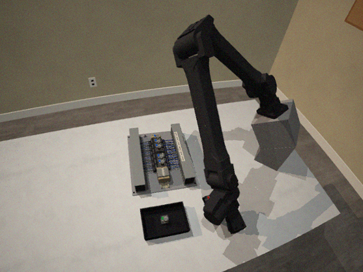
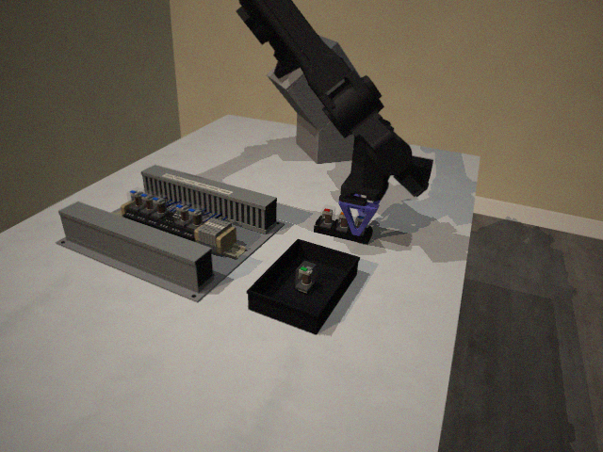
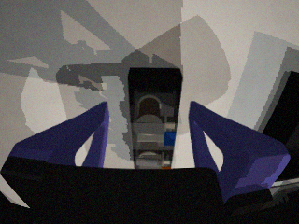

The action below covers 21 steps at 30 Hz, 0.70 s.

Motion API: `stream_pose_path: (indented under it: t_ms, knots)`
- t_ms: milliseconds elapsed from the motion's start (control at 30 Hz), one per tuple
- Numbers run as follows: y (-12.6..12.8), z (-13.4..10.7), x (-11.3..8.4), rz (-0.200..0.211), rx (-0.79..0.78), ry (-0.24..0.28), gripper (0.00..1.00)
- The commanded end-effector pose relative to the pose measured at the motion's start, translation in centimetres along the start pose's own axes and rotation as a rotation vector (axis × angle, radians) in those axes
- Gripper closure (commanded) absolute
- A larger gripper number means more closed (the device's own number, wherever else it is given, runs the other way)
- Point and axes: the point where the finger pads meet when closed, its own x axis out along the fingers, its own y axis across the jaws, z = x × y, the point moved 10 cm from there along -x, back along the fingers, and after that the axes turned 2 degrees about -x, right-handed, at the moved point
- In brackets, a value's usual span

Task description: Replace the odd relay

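My gripper (image 2: 359, 231) (image 3: 149, 109) is open, its purple fingers on either side of the black spare holder (image 2: 340, 235) (image 3: 154, 78). The blue-button spare relay (image 3: 150, 138) stands in the holder's end place, between the fingers in the wrist view and untouched; a finger mostly hides it in the exterior view. The green-button relay (image 1: 165, 219) (image 2: 305, 277) lies in the black tray (image 1: 179, 215) (image 2: 282, 310), apparently upright. The row of blue-button relays (image 1: 161, 160) (image 2: 194, 216) has a gap at one socket (image 1: 159, 150) (image 2: 168, 212) between its third and fourth relays.
Red-button (image 1: 208, 197) (image 2: 327, 216) and orange-button (image 2: 342, 221) spares stand beside the blue one. Tall grey ducts (image 1: 137, 160) (image 2: 136, 243) (image 2: 209, 192) flank the row. A terminal block (image 1: 163, 173) (image 2: 214, 231) sits at its near end. The tray lies between panel and table edge.
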Motion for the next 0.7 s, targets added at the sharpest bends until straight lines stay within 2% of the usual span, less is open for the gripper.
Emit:
stream_pose_path:
  t_ms: [0, 667]
  knots:
    - [-1.82, 0.69, -2.18, -0.039, 0.015, -0.031, 0.41]
    - [-2.11, 0.72, -2.21, -0.041, 0.017, -0.031, 0.41]
